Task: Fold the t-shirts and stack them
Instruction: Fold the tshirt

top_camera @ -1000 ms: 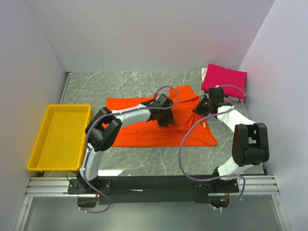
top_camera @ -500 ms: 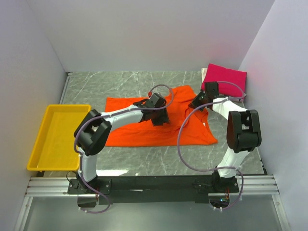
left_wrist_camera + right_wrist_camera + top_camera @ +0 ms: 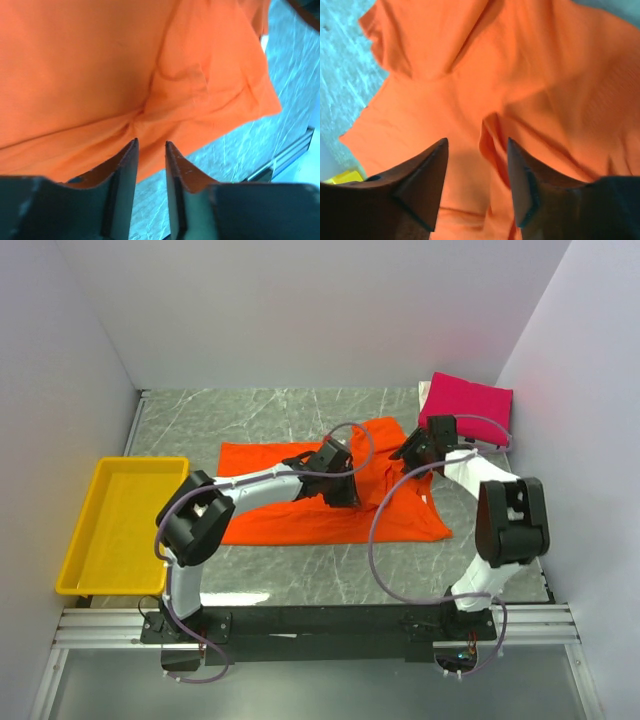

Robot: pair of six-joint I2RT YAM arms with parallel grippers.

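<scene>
Grey marbled tabletop [image 3: 300, 415], white walls closing it in on three sides. Orange t-shirt [image 3: 290, 520] is lying spread at the centre of the overhead view, with its long axis running left to right. Magenta t-shirt [image 3: 468, 400] is sitting folded at the upper right, well apart from the yellow tray [image 3: 125, 525] at the left edge.

Left gripper [image 3: 340, 495] is standing over the middle of the orange cloth, towards its lower hem. Its wrist view is showing the fingers only narrowly parted. Wrinkles are gathering just beyond the tips, but nothing is clearly pinched.

Right gripper [image 3: 410, 452] is hanging over the shirt's upper right part with its jaws wide apart. A raised ridge of cloth [image 3: 487, 135] is lying between them, ungripped.

Judgement: both jaws are looking down at a slant on cloth, so the next grip is needing only a descent. The right arm is nearer the magenta shirt, and any fold is likely crossing the long axis.
</scene>
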